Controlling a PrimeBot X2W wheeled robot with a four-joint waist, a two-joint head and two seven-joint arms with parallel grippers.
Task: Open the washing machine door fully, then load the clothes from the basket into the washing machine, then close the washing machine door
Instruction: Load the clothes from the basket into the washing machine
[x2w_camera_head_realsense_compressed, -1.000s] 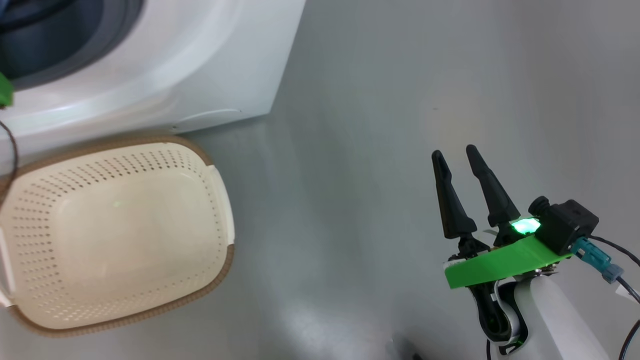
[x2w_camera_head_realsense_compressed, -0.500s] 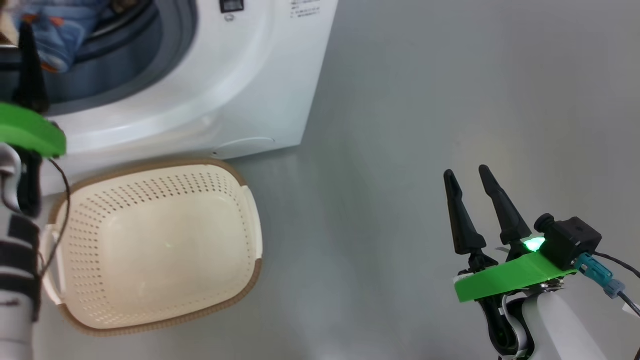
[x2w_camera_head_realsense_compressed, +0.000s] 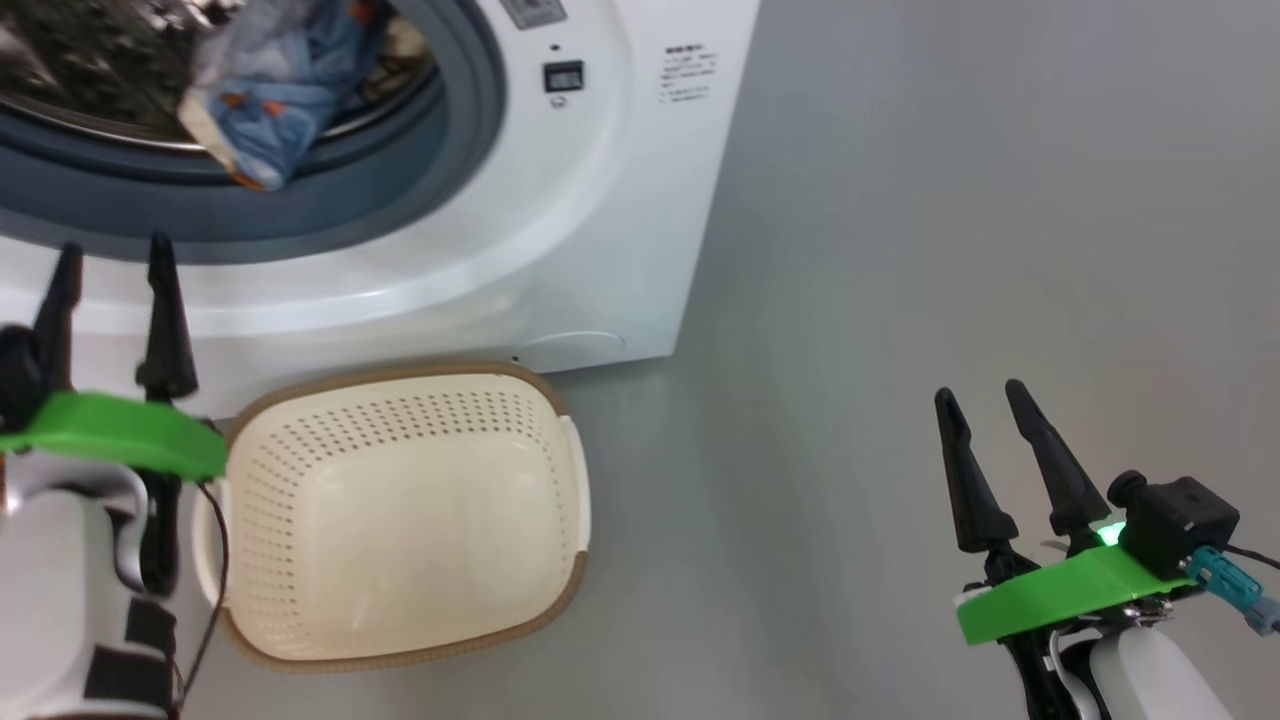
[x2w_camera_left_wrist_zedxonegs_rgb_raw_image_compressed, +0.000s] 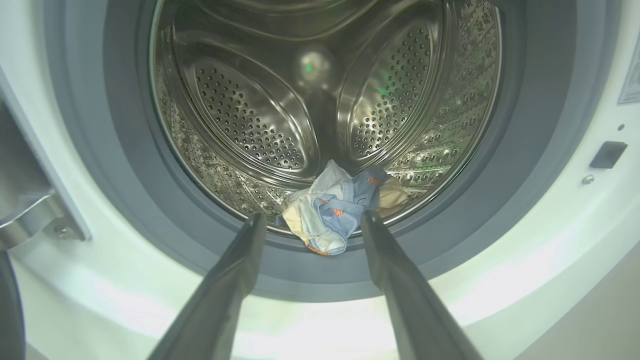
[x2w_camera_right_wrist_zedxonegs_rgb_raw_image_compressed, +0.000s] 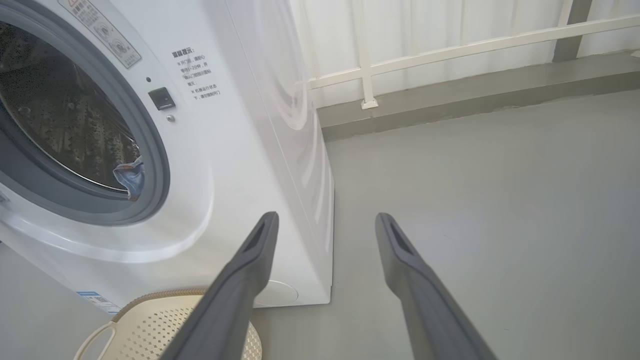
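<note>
Both grippers stand wide open, holding nothing. The left gripper points at the washing machine's mouth; the right gripper is off to its side. The clothes lie in the drum, near its front edge. The basket sits right in front of the washing machine.

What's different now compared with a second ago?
Mostly the head camera swung up, bringing the machine's opening into sight. The left gripper, open and empty, drew back from the drum to beside the basket. Nothing was grabbed or let go. Unchanged: clothes at the drum's front lip, basket empty, right gripper open above the floor.
</note>
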